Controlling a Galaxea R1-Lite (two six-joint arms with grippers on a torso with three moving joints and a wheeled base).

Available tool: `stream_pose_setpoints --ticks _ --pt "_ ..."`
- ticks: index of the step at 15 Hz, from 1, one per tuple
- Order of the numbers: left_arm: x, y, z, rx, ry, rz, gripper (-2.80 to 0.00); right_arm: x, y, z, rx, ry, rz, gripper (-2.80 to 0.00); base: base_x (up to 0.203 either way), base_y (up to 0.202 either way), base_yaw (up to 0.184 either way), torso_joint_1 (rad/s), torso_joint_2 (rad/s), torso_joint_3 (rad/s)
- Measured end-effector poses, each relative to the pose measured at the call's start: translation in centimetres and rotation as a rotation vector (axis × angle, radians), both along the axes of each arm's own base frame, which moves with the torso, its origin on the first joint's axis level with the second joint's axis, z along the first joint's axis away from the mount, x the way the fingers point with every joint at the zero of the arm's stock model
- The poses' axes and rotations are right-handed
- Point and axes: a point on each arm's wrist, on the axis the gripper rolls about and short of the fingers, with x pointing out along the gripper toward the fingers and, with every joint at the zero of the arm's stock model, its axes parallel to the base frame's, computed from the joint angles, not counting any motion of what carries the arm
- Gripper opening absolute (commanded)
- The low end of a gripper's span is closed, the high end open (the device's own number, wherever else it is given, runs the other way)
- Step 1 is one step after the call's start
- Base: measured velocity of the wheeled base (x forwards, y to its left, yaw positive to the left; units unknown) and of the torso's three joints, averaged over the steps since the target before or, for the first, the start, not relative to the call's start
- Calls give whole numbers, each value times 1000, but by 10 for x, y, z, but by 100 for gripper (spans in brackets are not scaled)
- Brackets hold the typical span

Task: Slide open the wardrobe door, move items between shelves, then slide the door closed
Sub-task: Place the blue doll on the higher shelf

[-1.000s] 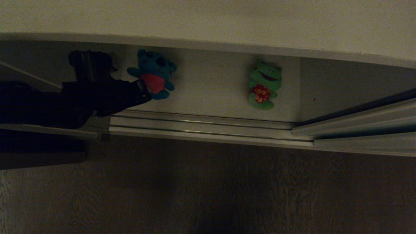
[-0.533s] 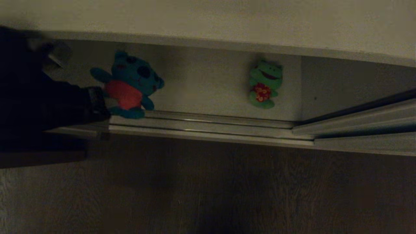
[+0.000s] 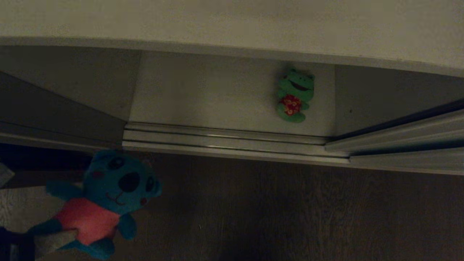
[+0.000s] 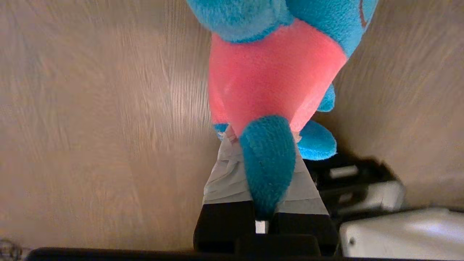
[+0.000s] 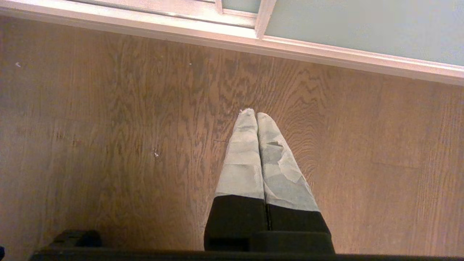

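A blue plush toy with a red belly [image 3: 105, 203] hangs over the floor at the lower left, outside the wardrobe. My left gripper [image 3: 54, 241] is shut on its lower body. In the left wrist view the grey-taped fingers [image 4: 224, 174] pinch the red belly [image 4: 275, 72], and a blue leg lies between them. The green frog toy [image 3: 294, 95] lies on the white lower shelf [image 3: 217, 94], to the right. A second pale shelf [image 3: 232, 21] spans the top of the head view. The sliding door [image 3: 406, 145] stands pushed to the right. My right gripper [image 5: 255, 116] is shut and empty above the floor, near the door panel [image 5: 362, 25].
The wardrobe's metal floor tracks [image 3: 224, 139] run along the front of the opening. Dark wooden floor [image 3: 290, 217] fills the foreground. A dark side panel [image 3: 43, 170] stands at the left. Part of my base [image 4: 380, 217] shows beside the left gripper.
My left arm has pulled the blue plush off the lower shelf and out over the tracks, up a little and to the left over the floor. The frog has not moved.
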Motion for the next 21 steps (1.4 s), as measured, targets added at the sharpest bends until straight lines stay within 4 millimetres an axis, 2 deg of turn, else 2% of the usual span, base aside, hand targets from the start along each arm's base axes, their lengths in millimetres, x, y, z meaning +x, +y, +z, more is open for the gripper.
stream_pose_setpoints --ticks 3,7,10,12,15,21 --pt "-25 4 -9 -9 -46 0 -280 0 0 0 0 0 0 -280 0 0 0 0 0 0" --pt "-77 11 -11 22 -223 -6 -280 0 0 0 0 0 0 -280 0 0 0 0 0 0" --pt "-111 17 -27 52 -272 18 -280 0 0 0 0 0 0 -280 0 0 0 0 0 0" --pt "-113 17 -42 48 -270 46 -280 0 0 0 0 0 0 -280 0 0 0 0 0 0" --pt "-104 13 -59 98 -376 106 -280 0 0 0 0 0 0 -280 0 0 0 0 0 0" --pt "-97 12 -129 233 -576 116 -280 0 0 0 1 0 -1 -280 0 0 0 0 0 0"
